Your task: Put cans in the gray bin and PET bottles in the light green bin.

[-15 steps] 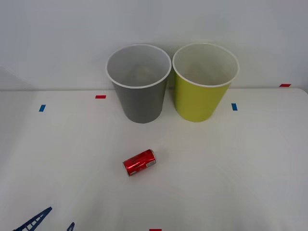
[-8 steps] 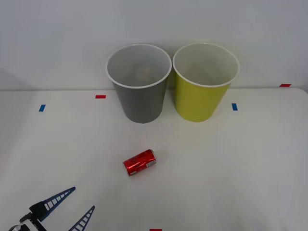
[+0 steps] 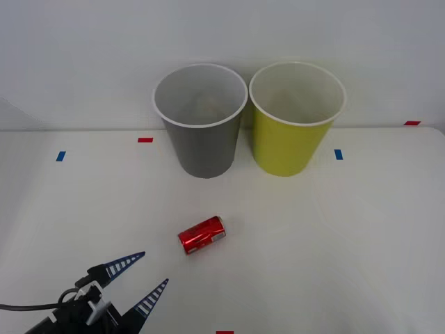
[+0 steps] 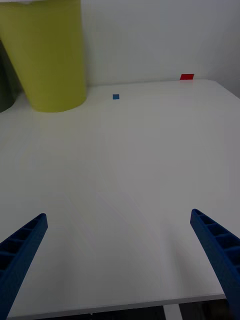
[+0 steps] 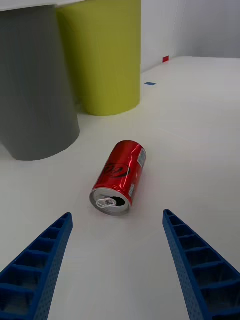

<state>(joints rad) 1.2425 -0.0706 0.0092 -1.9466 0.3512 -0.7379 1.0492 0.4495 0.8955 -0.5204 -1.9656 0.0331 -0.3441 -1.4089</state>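
Left end effector (image 3: 140,277) spread near shiny red can (image 3: 201,234) lying sideways

Red can (image 5: 120,176) lies on its side — just beyond spread blue fingers (image 5: 197,260).

Left gripper (image 3: 136,273): arm behind it cut off by the front view's lower edge. Ahead of its fingers, gray bin (image 5: 35,85) and green bin (image 5: 102,55) lose their rims. Can (image 5: 120,175) lettering probably unreadable. Right gripper (image 4: 120,250): fingers cropped.
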